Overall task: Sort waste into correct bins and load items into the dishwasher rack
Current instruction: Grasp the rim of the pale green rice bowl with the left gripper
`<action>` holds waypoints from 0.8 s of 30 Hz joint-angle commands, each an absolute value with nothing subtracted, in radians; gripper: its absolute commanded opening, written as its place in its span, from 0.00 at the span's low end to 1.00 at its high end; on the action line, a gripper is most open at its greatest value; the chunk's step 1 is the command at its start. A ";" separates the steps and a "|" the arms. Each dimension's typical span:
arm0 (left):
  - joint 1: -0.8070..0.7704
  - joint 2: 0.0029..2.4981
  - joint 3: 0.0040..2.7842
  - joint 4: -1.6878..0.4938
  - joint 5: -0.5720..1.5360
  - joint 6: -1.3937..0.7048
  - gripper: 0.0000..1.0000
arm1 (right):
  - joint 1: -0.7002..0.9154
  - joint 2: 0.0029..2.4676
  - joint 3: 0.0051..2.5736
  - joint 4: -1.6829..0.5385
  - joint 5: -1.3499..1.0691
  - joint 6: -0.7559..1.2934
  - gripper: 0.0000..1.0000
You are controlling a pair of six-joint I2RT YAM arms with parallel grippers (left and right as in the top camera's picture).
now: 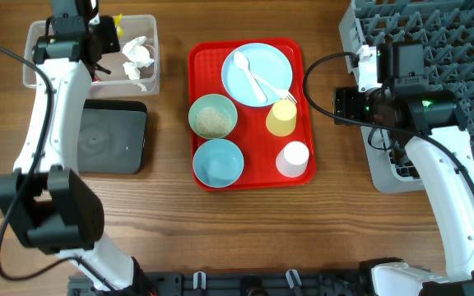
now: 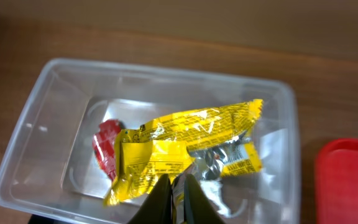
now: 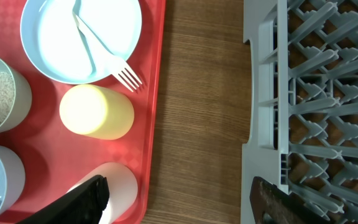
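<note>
**Yellow wrapper held over the clear tub, dishes not yet loaded**

Sorting looks partly done. The left fingers [image 2: 158,202] are pinched together on the lower edge of the small yellow wrapper [image 2: 166,149], which hangs above the clear tub [image 2: 166,73]. The left arm reaches to the far left corner of the desk [image 1: 336,230]. A small red wrapper [image 2: 104,146] and a crumpled white tissue [image 1: 137,57] already lie in the tub. The black tray [image 1: 109,136] beside it holds nothing visible.

The rice-like grains [image 1: 213,122] sit in one pale green bowl [image 1: 194,113] on the red tray [image 1: 257,136]. With it are the plate [image 1: 274,62], fork [image 3: 114,65], spoon [image 1: 241,64], second bowl [image 1: 218,161], yellow cup [image 1: 282,119] and white cup [image 1: 293,156].

No dishes show in the grey rack [image 1: 434,33]. The right fingers [image 3: 82,199] are spread wide and hold nothing, above the bare desk between red tray and rack.
</note>
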State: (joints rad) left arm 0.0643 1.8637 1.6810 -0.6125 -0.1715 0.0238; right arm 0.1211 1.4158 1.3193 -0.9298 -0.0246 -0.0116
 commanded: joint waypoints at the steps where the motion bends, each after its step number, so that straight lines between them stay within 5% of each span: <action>1: 0.083 1.914 1.687 -0.609 -0.184 0.018 0.78 | 0.117 1.417 1.335 -0.925 -0.026 0.001 0.75; 3: 0.077 1.910 1.687 -0.605 -0.161 0.018 0.94 | 0.117 1.417 1.335 -0.923 -0.026 0.000 0.76; 5: 0.065 1.898 1.687 -0.605 -0.127 0.019 0.99 | 0.117 1.417 1.335 -0.919 -0.026 0.000 0.76; 12: -0.131 1.831 1.687 -0.739 0.116 0.019 0.96 | 0.117 1.417 1.334 -0.918 -0.026 0.000 0.77; 24: -0.494 1.979 1.685 -0.845 0.090 0.020 0.86 | 0.117 1.417 1.334 -0.934 -0.026 0.000 0.79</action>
State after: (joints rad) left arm -0.4713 1.9018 1.6814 -0.8310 0.0925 0.0200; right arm 0.1211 1.4158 1.3193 -0.9318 -0.0246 -0.0113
